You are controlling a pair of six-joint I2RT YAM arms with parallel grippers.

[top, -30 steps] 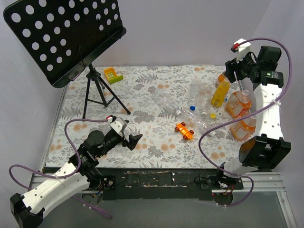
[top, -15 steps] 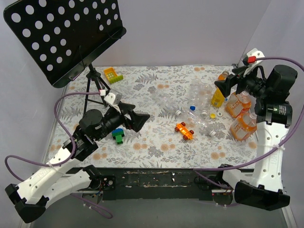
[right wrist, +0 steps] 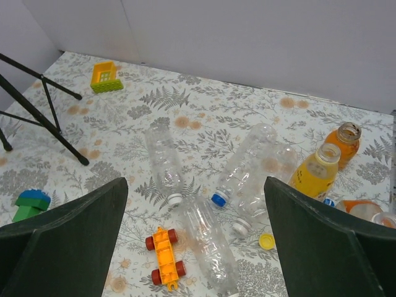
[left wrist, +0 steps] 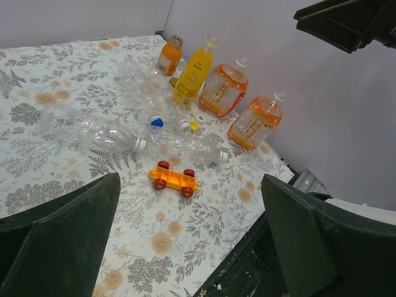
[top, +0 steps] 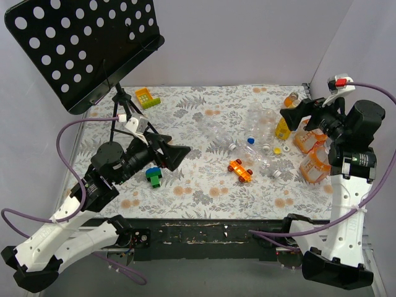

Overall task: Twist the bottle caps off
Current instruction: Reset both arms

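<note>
Two square orange bottles (left wrist: 221, 91) (left wrist: 253, 122) stand at the right edge with no bottle caps on. A yellow bottle (right wrist: 314, 178) and a small orange bottle (right wrist: 342, 142) stand behind them, mouths seemingly bare. A loose yellow cap (right wrist: 266, 241) lies by the clear bottles (right wrist: 207, 244), which lie flat with white (right wrist: 175, 199) and blue caps (right wrist: 218, 199). My left gripper (top: 176, 154) (left wrist: 192, 204) hangs open, high over the table's left half. My right gripper (top: 291, 114) (right wrist: 195, 182) is open above the standing bottles. Neither holds anything.
An orange toy car (top: 241, 169) lies mid-table near the clear bottles. A green-and-blue block (top: 153, 177) sits under the left arm, a yellow-green block (top: 147, 98) at the back. The black music stand (top: 86, 49) and its tripod (top: 127, 120) fill the left.
My left arm has lifted higher and turned towards the bottles, uncovering the green-and-blue block. My right arm has swung out to the right, its gripper now higher and facing left.
</note>
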